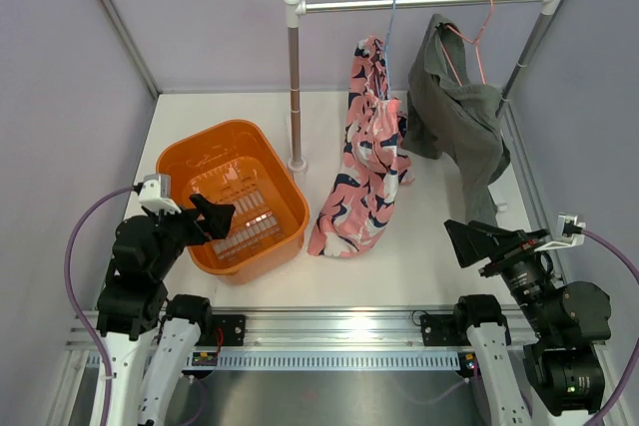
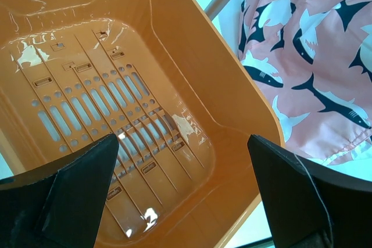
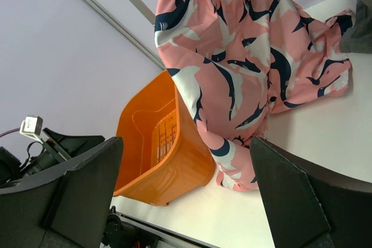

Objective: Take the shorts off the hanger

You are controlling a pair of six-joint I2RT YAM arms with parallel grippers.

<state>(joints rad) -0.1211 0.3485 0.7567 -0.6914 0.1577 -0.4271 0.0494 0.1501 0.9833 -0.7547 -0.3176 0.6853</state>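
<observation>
Pink shark-print shorts [image 1: 361, 162] hang from a blue hanger [image 1: 391, 22] on the rail [image 1: 419, 2], their hem trailing on the white counter [image 1: 419, 266] just beside an orange basket [image 1: 215, 132]. A grey garment [image 1: 459, 117] hangs alongside; the left pincer [image 1: 215, 216] and right pincer [image 1: 461, 243] stand spread wide

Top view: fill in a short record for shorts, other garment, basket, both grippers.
shorts: pink shark print, on blue hanger on rail, lower end on table
grey garment: on pink hanger, same rail, right of shorts
basket: orange, empty, left of shorts
left gripper: open, above basket, empty
right gripper: open, empty, apart from garments
</observation>
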